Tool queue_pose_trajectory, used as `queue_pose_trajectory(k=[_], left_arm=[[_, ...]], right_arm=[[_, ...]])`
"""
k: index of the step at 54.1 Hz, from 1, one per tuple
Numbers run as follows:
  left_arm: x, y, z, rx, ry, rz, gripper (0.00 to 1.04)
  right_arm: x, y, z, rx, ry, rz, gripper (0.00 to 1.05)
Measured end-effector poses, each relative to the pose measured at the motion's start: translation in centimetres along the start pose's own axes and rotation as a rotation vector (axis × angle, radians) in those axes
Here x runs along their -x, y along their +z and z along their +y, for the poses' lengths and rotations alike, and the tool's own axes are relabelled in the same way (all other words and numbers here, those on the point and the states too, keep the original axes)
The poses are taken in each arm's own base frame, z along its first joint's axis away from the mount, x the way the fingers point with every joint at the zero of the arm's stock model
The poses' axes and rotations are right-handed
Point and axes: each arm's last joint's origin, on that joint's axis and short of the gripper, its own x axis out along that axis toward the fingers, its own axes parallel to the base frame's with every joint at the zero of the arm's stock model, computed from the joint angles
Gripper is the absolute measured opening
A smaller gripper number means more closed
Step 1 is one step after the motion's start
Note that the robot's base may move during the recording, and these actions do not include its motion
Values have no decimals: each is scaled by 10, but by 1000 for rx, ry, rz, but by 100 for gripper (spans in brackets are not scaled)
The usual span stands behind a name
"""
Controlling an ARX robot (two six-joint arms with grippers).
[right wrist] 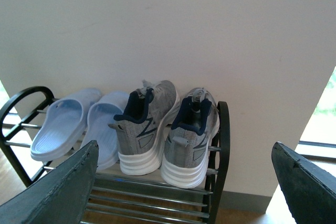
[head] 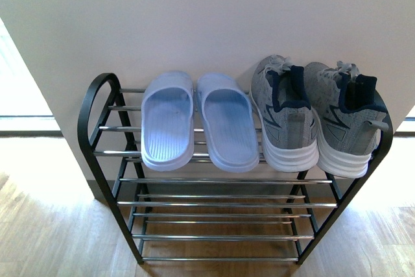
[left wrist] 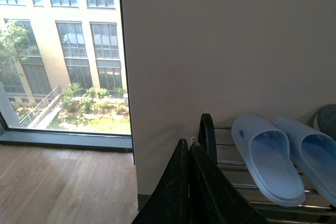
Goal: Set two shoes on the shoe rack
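Observation:
Two pale blue slide sandals [head: 198, 121] lie side by side on the top shelf of the black-framed shoe rack [head: 97, 102], toes toward the wall. To their right on the same shelf stand two grey knit sneakers [head: 318, 118] with white soles, heels outward. Neither arm shows in the front view. In the left wrist view my left gripper [left wrist: 188, 145] is shut and empty, off the rack's left end, near the sandals [left wrist: 270, 158]. In the right wrist view my right gripper [right wrist: 184, 174] is open and empty, held back in front of the sneakers [right wrist: 165, 124].
The rack stands against a white wall [head: 207, 17] on a wooden floor [head: 45, 225]. Its lower shelves of silver rods [head: 220, 225] hold nothing. A floor-length window [left wrist: 63, 51] lies left of the wall.

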Motion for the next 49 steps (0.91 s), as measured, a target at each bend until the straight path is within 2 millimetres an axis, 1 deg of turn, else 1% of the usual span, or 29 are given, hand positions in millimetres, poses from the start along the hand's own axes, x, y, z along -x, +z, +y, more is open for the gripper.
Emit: queue_pose_trajectory(k=[9,12,15,23,46,49], left_arm=[[3,-4,0,0,0,-2,1],[9,-10,0,0,1,29,1],[12,-10,0,0,0,10,1],[13,-18,0,0,2,9,1],[13,-18,0,0,1,6,1],[13,-18,0,0,1,6,12]], right_arm=[[0,0,0,0,0,0,96],[0,0,0,0,0,0,96],[0,0,0,0,0,0,96],[0,0,0,0,0,0,96],[0,0,0,0,0,0,96],[0,0,0,0,0,0,96]])
